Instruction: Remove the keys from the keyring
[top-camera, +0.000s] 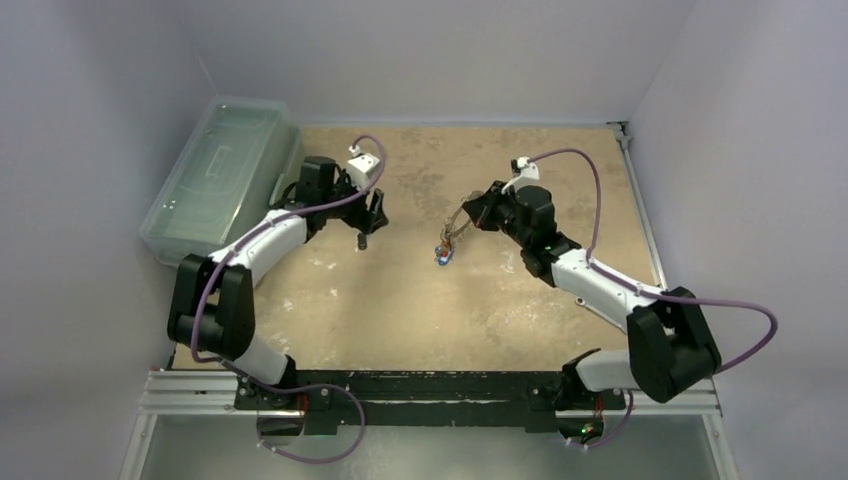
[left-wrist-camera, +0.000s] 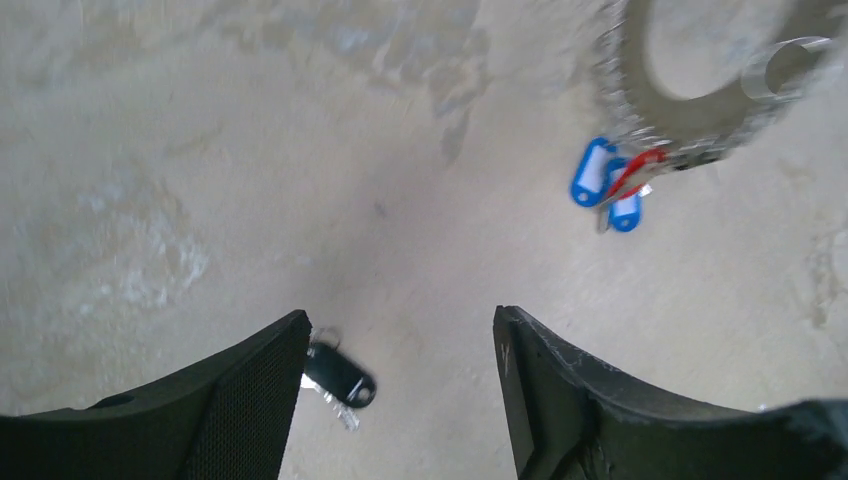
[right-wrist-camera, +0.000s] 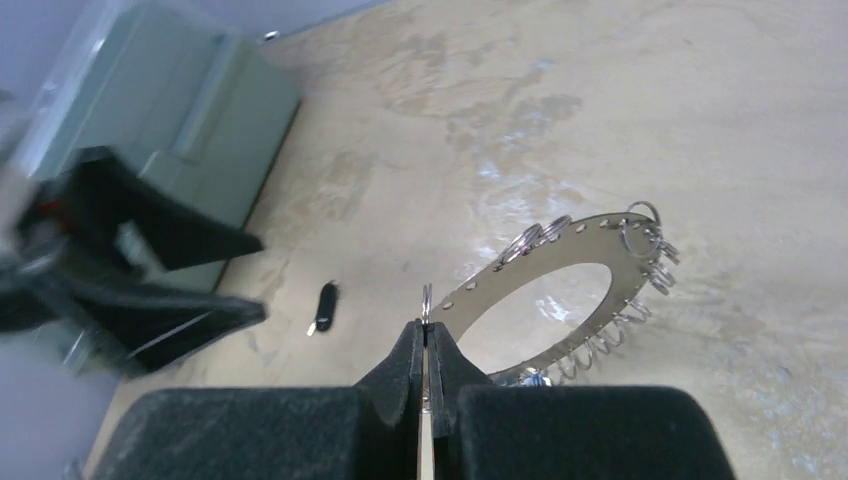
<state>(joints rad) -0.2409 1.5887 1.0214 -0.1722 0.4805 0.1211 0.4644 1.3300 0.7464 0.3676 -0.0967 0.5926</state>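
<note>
The keyring (right-wrist-camera: 600, 235) is a flat silvery ring with holes and small split rings along its rim. My right gripper (right-wrist-camera: 425, 335) is shut on its edge and holds it tilted above the table (top-camera: 455, 232). Keys with blue and red heads (left-wrist-camera: 610, 185) hang from its low side (top-camera: 442, 255). One black-headed key (left-wrist-camera: 340, 375) lies loose on the table beside the left finger (left-wrist-camera: 250, 400) of my left gripper (left-wrist-camera: 400, 320). That gripper is open with nothing between its fingers, and it hovers left of the ring (top-camera: 368, 212). The same black key (right-wrist-camera: 325, 305) also shows in the right wrist view.
A clear plastic bin (top-camera: 215, 175) with a lid stands at the table's back left, just behind the left arm. The tabletop (top-camera: 480, 310) is bare, stained beige wood. White walls close it in on three sides.
</note>
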